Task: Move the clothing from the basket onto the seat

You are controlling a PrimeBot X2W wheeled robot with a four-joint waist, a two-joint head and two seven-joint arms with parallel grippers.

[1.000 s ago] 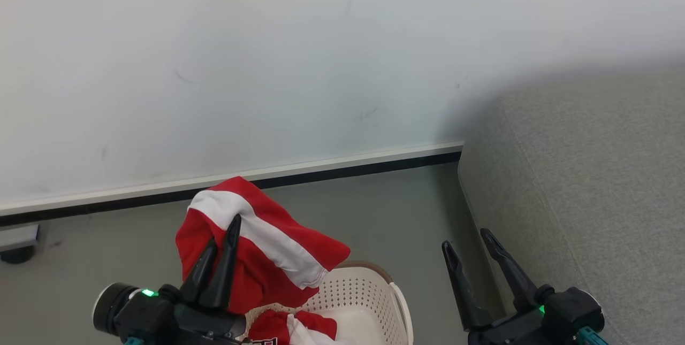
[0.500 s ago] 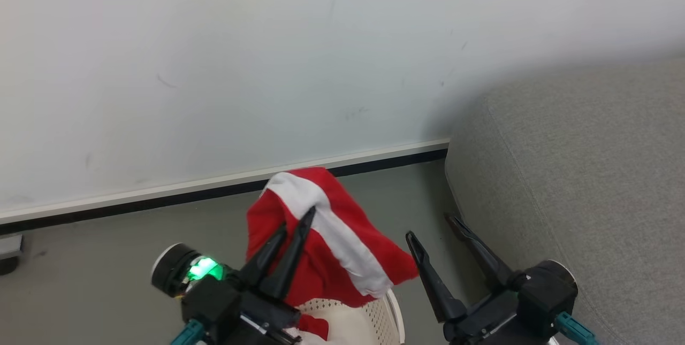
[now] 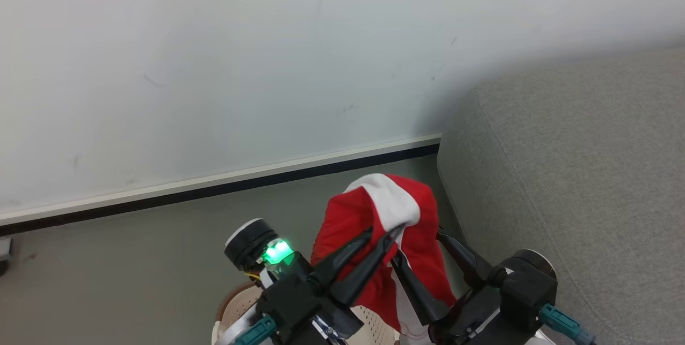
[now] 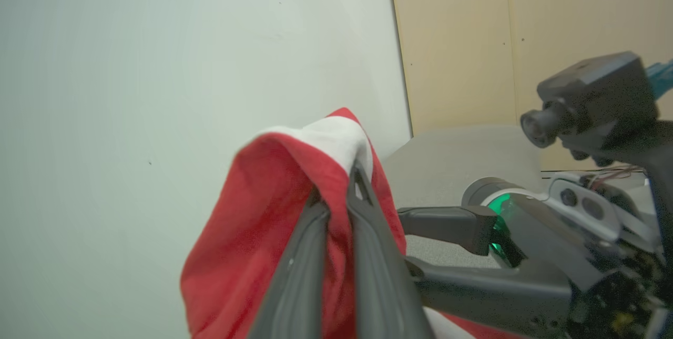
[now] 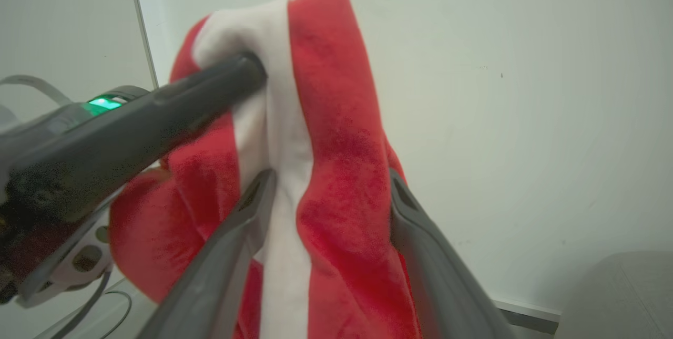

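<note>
Closest to the robot, the basket (image 3: 238, 302) is standing on the floor, and just a part of its brown rim and its perforated wall is showing under the arms. Above it, the left gripper (image 3: 384, 230) is pinching the clothing (image 3: 353, 216) with its two dark fingers pressed together. They are holding a red garment at its white stripe, so that the fabric is hanging down from the fingertips, lifted clear above the basket. A green light is glowing on the wrist of this arm.

Just beside it, the right gripper (image 3: 416, 244) is standing with its fingers spread wide apart. The hanging cloth is falling between these fingers, and they are not pressing on it. In the right wrist view, the red and white fabric is filling the gap between the two fingers.

A little further, the grey floor (image 3: 134, 259) is stretching to the left. To the right, the seat (image 3: 578, 163) is rising near the garment, but the garment is not lying on it. Behind everything, a pale wall (image 3: 267, 67) with a dark skirting strip (image 3: 267, 176) is closing the scene.
</note>
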